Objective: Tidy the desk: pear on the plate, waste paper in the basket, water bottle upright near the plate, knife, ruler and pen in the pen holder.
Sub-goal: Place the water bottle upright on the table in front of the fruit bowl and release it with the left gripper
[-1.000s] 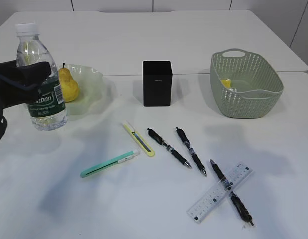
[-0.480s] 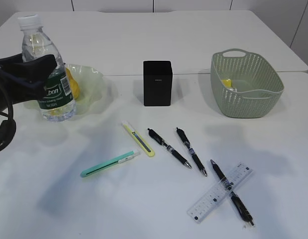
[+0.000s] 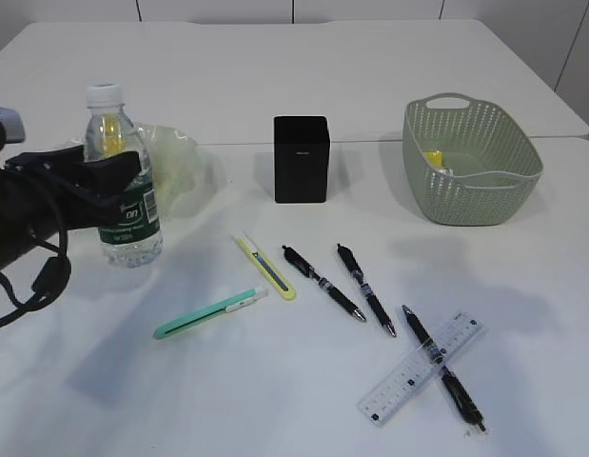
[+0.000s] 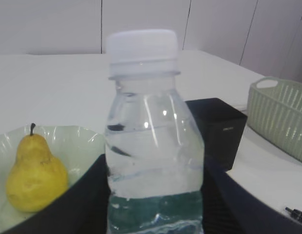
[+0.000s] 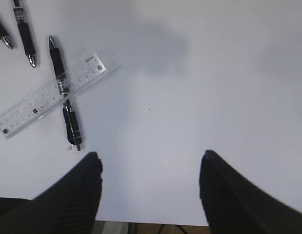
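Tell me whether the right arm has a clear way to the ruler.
Probably yes. The right gripper hangs open over bare desk, holding nothing. The ruler lies on top of a pen, so the pen doesn't hold it down.

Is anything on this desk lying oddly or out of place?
One black pen lies crossed with the clear ruler near the front right. Two more pens and two slim cutters lie scattered mid-desk rather than in the black pen holder. Nothing looks spilled or broken.
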